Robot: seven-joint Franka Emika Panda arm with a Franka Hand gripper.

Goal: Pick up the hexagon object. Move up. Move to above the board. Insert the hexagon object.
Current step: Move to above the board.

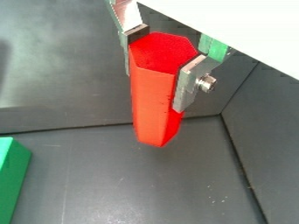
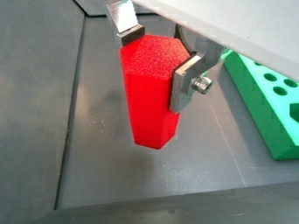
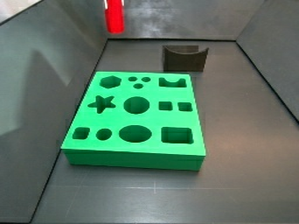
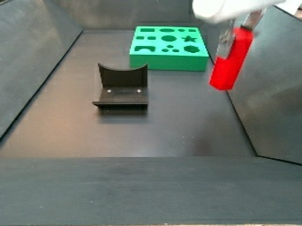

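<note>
My gripper (image 1: pixel 163 56) (image 2: pixel 158 56) is shut on the hexagon object (image 1: pixel 155 96) (image 2: pixel 149 96), a tall bright red six-sided peg. The silver fingers clamp its upper end on two opposite sides. The peg hangs upright, clear of the dark floor, in both wrist views. In a side view it (image 3: pixel 114 16) shows beyond the board's far edge; in the other (image 4: pixel 228 60) it hangs beside the board, close to a grey wall. The board (image 3: pixel 135 160) (image 4: pixel 165 64) is a thick green block with shaped holes, lying flat. Part of it (image 2: pixel 263 114) (image 1: pixel 10 175) appears beside the peg.
The fixture (image 3: pixel 184 58) (image 4: pixel 120 88), a dark notched bracket, stands on the floor apart from the board. Grey walls (image 4: pixel 277 97) (image 3: pixel 59 44) enclose the floor on the sides.
</note>
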